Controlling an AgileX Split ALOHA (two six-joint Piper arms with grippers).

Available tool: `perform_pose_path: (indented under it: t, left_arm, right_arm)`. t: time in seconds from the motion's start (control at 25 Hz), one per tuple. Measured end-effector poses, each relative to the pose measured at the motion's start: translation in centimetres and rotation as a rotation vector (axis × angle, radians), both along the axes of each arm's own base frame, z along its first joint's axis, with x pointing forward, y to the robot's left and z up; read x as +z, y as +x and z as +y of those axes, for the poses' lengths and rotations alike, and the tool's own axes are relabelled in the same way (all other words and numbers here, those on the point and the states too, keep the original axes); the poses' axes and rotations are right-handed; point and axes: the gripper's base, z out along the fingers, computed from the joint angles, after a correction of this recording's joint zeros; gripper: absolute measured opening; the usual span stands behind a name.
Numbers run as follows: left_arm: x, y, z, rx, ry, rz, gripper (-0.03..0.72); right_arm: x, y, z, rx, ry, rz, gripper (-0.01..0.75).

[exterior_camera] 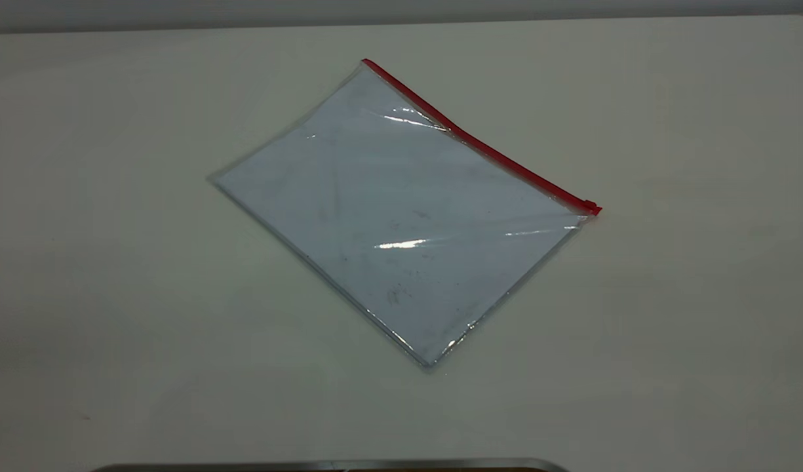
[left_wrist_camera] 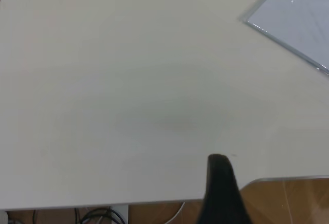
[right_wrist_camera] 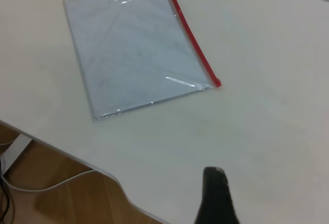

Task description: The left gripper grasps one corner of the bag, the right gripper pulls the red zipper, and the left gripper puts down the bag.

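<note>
The bag (exterior_camera: 401,210) lies flat on the white table (exterior_camera: 113,262), turned diagonally, pale bluish inside with smudges. The red zipper (exterior_camera: 480,144) runs along its far right long edge, with the small red slider (exterior_camera: 591,208) at the right corner. Neither arm shows in the exterior view. In the left wrist view my left gripper (left_wrist_camera: 218,162) shows as a single black tip over the table's front edge, far from the bag's corner (left_wrist_camera: 300,18). In the right wrist view my right gripper (right_wrist_camera: 215,175) is a single black tip above bare table, well short of the bag (right_wrist_camera: 136,49) and its zipper (right_wrist_camera: 190,39).
The table's front edge has a metal-trimmed cut-out (exterior_camera: 329,465). Wooden floor (left_wrist_camera: 288,198) and cables (left_wrist_camera: 97,215) lie below the edge. A white cable (right_wrist_camera: 51,183) runs over the floor in the right wrist view.
</note>
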Motion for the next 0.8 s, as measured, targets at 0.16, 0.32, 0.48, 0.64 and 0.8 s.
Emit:
perform_pose_path:
  t: [0.16,0.32,0.48,0.64,0.8]
  left_arm:
    - [0.0,0.0,0.0,0.001,-0.001,0.000,0.587]
    - [0.0,0.0,0.0,0.001,-0.001,0.000,0.587]
    - [0.0,0.0,0.0,0.001,-0.001,0.000,0.587]
    - [0.0,0.0,0.0,0.001,-0.001,0.000,0.587]
    - [0.0,0.0,0.0,0.001,-0.001,0.000,0.587]
  right_arm:
    - [0.0,0.1,0.1,-0.042,0.000,0.000,0.580]
    - [0.0,0.3,0.1,-0.170,-0.010,-0.001,0.580]
    - [-0.1,0.4,-0.3,-0.291,-0.018,0.003,0.579]
    - [-0.1,0.5,-0.8,-0.371,-0.013,0.008,0.579]
    - [-0.1,0.5,-1.0,-0.393,-0.013,0.009,0.578]
